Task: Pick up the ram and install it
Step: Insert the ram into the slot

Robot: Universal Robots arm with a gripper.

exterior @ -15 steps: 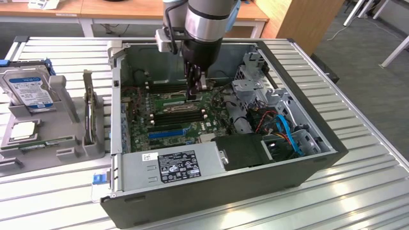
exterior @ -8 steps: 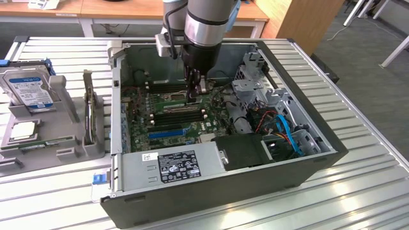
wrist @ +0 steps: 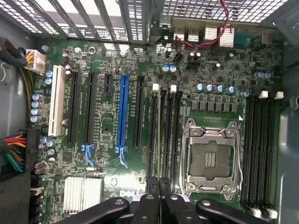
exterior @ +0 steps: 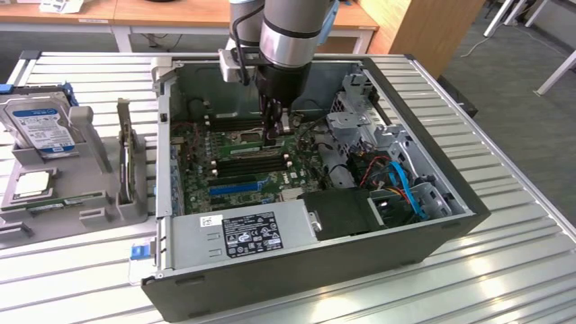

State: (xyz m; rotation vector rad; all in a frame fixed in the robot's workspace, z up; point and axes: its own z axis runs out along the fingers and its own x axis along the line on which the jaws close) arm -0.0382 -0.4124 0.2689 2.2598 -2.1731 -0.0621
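The ram shows edge-on as a thin pale-green line running straight out from the gripper, whose fingers are pressed together on its near end. It lies along a bank of long black slots, hemmed in by a slot on either side. Just beside that bank, to one side of the gripper, sits the open CPU socket, with a second bank of black slots beyond it. To the gripper's other side stands the blue slot, a little apart.

In the exterior view the gripper reaches down into the open computer case. A drive cage is close on the exterior view's right, and the power supply lies nearer the camera.

Whether the ram is seated in a slot or sits just above it cannot be told. The gripper hides part of it in the exterior view, and the fingers' bases are cut off in the wrist view.

The case lies on a ribbed metal counter. Well off to the exterior view's left, a grey tray holds a hard drive. Wooden desks stand behind.
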